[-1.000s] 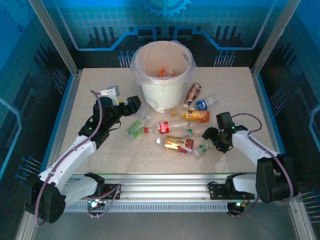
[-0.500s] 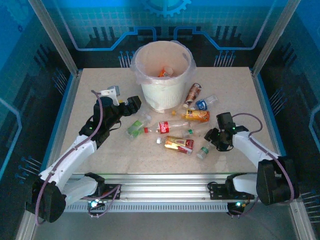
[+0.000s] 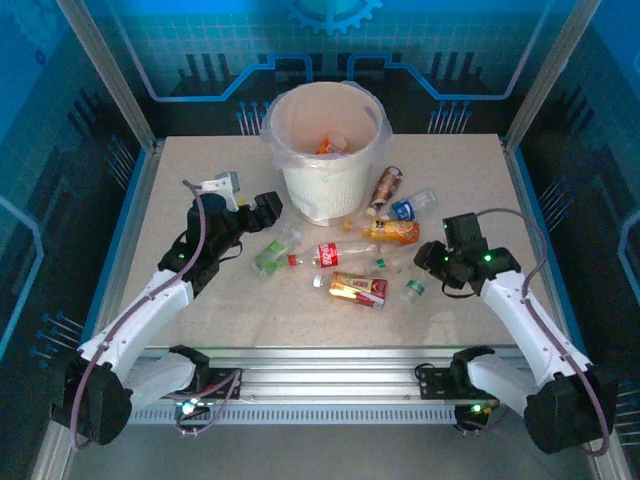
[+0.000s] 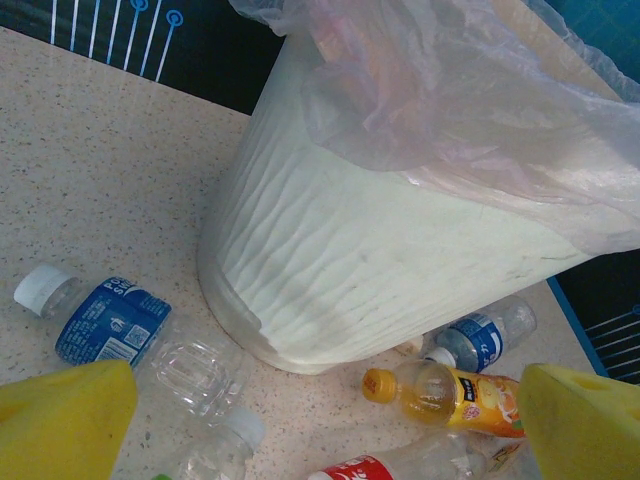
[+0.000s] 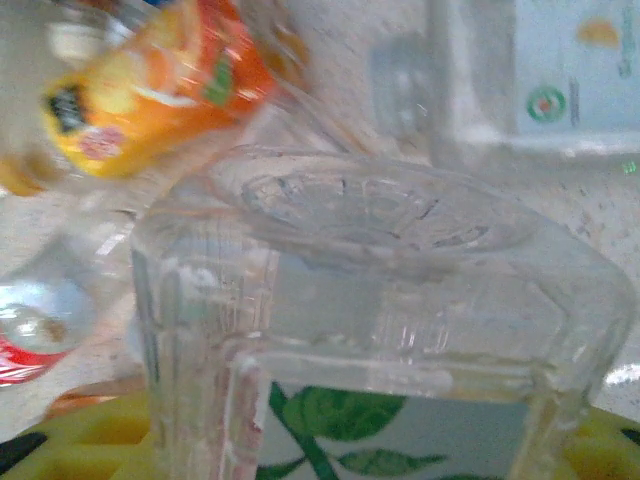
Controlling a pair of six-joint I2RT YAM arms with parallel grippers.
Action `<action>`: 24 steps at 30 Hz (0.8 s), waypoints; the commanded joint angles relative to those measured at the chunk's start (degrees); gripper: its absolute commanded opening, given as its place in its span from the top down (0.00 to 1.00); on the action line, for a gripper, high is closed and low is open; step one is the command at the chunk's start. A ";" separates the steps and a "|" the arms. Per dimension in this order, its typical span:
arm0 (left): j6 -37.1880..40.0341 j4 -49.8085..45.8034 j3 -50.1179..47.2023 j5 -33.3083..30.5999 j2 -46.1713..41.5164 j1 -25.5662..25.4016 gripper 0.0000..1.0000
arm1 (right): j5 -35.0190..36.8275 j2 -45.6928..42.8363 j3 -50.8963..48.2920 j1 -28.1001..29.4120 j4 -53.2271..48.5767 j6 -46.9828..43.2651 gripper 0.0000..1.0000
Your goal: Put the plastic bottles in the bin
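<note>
Raised since before, right claw (image 3: 430,266) pinches a green-leaf-labelled clear bottle (image 5: 380,300); left claw (image 3: 267,208) spread wide.

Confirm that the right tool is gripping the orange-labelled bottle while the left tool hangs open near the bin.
Not quite. The right tool grips the clear bottle with the green-leaf label, not the orange-labelled bottle, which lies apart on the table. The right wrist view shows this. The left tool does hang open near the bin.
</note>
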 commanded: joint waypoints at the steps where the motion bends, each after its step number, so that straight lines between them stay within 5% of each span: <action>1: -0.58 -0.25 1.73 -1.08 0.29 -0.21 0.01 | 2.84 0.68 8.26 2.25 -3.31 -4.22 0.70; 14: -2.11 -2.10 1.68 0.15 0.33 -0.22 0.01 | 0.26 25.98 53.93 8.13 -6.24 -21.07 0.76; 24: -2.33 -2.10 1.95 1.37 1.16 -0.21 0.01 | -4.49 47.80 85.34 9.35 -5.66 -24.81 0.76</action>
